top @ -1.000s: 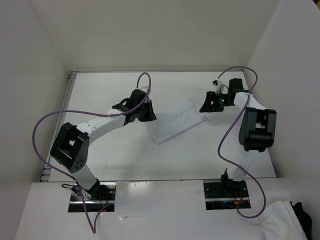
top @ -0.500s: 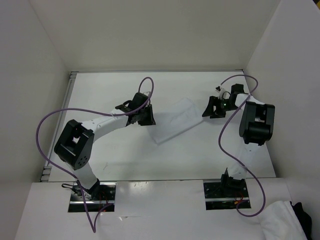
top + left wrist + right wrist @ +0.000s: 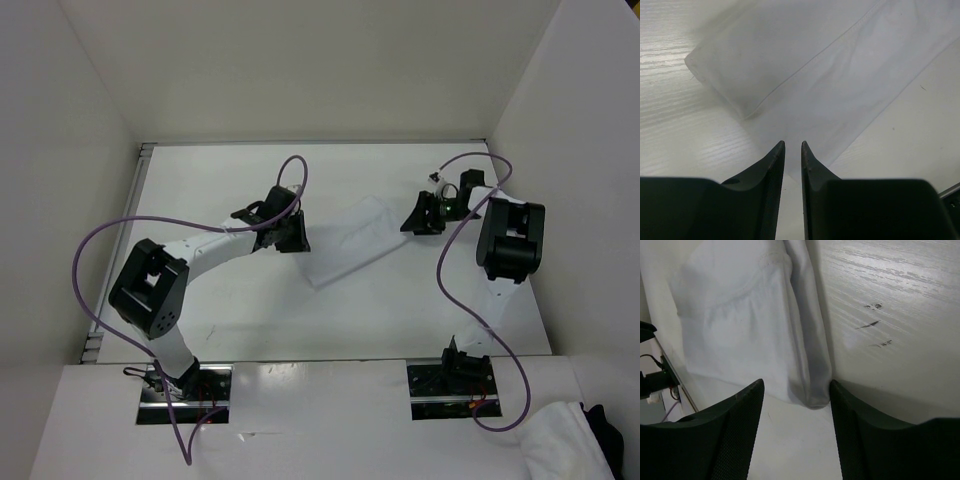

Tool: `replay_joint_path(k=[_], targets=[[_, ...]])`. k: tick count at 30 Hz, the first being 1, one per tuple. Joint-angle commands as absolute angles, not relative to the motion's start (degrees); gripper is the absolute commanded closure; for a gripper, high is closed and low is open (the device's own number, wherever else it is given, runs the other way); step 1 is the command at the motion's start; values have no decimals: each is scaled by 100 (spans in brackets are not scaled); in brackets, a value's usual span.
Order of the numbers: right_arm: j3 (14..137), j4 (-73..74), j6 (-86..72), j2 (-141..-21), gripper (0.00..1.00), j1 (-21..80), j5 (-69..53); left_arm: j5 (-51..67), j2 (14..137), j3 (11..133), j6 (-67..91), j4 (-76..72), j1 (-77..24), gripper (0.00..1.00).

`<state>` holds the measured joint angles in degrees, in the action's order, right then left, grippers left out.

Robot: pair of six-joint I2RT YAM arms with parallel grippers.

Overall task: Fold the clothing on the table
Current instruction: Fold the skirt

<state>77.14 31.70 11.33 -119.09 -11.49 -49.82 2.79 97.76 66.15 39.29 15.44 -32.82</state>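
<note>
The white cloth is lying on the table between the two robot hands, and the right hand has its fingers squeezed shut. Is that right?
Not quite. The right gripper has its fingers wide apart, not squeezed shut, as the right wrist view shows. The rest is right: the clothing lies on the table between the left gripper and the right one.
</note>
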Motion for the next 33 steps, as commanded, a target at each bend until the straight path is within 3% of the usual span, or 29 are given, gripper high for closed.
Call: replay_joint_path(k=[1, 6, 10, 11, 21, 27, 29, 30, 33], targets=[[7541, 3296, 1283, -12287, 39, -1178, -4403, 281, 9870, 6688, 3973, 1556, -3305, 73], [7646, 3349, 1230, -12401, 56, -1178, -4403, 281, 9923, 6688, 3973, 1556, -3305, 73], [7769, 3401, 1301, -12454, 95, -1178, -4658, 281, 9976, 6688, 3973, 1556, -3305, 73], [7770, 3349, 1301, -12358, 100, -1178, -4710, 281, 9976, 6688, 3973, 1608, -3305, 73], [8226, 3752, 1757, -11356, 100, -1178, -5300, -202, 9818, 6451, 4201, 1836, -3243, 73], [8561, 4280, 2206, -10847, 100, -1125, -5423, 437, 9571, 7143, 4324, 1398, -3243, 72], [8561, 4280, 2259, -10767, 100, -1125, -5475, 850, 9859, 7434, 4324, 1144, -3243, 81], [8508, 4280, 2259, -10767, 100, -1125, -5476, 1087, 10001, 7557, 4437, 1047, -3243, 95], [8508, 4280, 2259, -10714, 100, -1125, -5476, 2160, 10572, 7980, 4595, 546, -3357, 100]])
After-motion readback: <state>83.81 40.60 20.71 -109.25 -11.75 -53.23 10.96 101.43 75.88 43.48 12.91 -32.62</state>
